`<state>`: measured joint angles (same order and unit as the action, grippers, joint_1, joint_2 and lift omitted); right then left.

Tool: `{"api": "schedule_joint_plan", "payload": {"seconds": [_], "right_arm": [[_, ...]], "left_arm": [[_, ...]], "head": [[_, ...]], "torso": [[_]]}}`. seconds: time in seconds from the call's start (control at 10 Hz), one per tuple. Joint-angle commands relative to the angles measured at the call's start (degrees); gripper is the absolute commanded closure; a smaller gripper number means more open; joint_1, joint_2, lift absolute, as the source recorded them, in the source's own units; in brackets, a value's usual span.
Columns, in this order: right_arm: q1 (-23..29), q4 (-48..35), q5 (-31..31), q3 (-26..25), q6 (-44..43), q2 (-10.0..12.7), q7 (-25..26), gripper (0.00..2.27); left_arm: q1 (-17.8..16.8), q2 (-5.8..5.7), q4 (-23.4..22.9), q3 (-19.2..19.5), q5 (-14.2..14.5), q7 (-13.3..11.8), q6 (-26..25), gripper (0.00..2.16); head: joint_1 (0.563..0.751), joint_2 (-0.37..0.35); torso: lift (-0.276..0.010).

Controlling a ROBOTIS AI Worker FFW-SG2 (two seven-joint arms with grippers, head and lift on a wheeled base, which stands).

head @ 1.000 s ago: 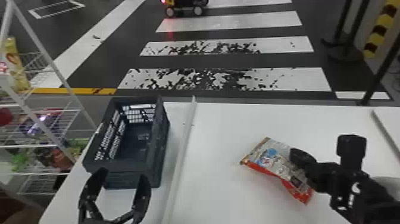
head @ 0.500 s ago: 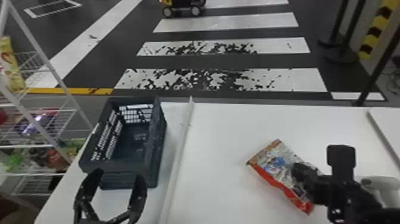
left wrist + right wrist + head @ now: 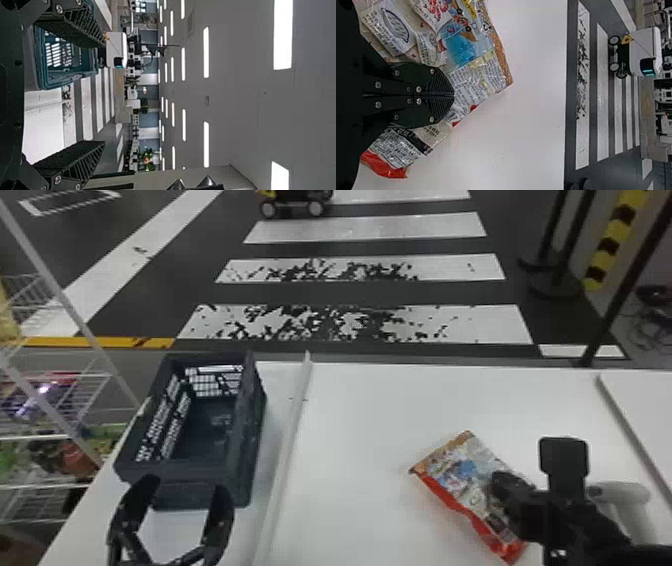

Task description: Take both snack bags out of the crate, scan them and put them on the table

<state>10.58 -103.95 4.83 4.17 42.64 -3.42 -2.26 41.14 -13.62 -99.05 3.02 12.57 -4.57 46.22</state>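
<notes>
The snack bag (image 3: 470, 485), silver-white print with a red edge, is at the right of the table in the head view. My right gripper (image 3: 500, 486) is shut on it; in the right wrist view the gripper (image 3: 453, 95) has its fingers together, with film of the snack bag (image 3: 466, 79) creased around them. Whether the bag touches the table is hard to tell. The dark crate (image 3: 240, 470) stands at the left, its bare floor showing. In front of its near wall my left gripper (image 3: 182, 490) is open and holds nothing; in the left wrist view this gripper (image 3: 104, 94) has widely parted fingers.
A white handheld device (image 3: 625, 500) lies beside the right arm. A raised white strip (image 3: 287, 440) runs along the table (image 3: 360, 430) between crate and bag. Wire shelves (image 3: 55, 435) with goods stand at the left, and a white panel (image 3: 650, 415) lies at the right edge.
The right gripper and the bag have turned slightly, the bag now slanting more steeply toward the near edge. The head view has shifted a little; the left gripper has stayed open by the crate.
</notes>
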Motion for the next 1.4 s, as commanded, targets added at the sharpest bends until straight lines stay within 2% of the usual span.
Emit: {"api": "schedule_joint_plan", "payload": {"seconds": [0.0, 0.2, 0.4, 0.8, 1.3], "right_arm": [[0.31, -2.83, 2.03, -0.48, -0.31, 0.44, 0.24, 2.26], [0.23, -4.59, 4.84, -1.88, -0.49, 0.61, 0.15, 2.26], [-1.27, -3.18, 4.14, -3.47, -0.49, 0.61, 0.41, 2.26], [-1.88, -0.02, -0.08, -6.46, 1.80, -0.44, 0.32, 2.26], [-3.20, 3.67, -2.80, -6.72, 2.50, -2.38, 0.06, 2.26]], "left_arm": [[0.00, -0.01, -0.09, -0.12, 0.00, 0.00, 0.05, 0.14], [0.08, -0.18, -0.09, -0.03, 0.09, 0.00, 0.22, 0.14], [0.17, -0.27, -0.26, -0.03, 0.00, 0.00, 0.22, 0.14], [0.08, -0.36, -0.26, -0.21, 0.00, -0.09, 0.05, 0.14], [0.00, -0.27, 0.00, -0.12, 0.00, -0.18, 0.05, 0.14]], "head": [[0.695, 0.150], [0.695, 0.159], [0.695, 0.157], [0.695, 0.086], [0.695, 0.024]], "torso": [[-0.094], [-0.094], [-0.094], [-0.094], [-0.094]]}}
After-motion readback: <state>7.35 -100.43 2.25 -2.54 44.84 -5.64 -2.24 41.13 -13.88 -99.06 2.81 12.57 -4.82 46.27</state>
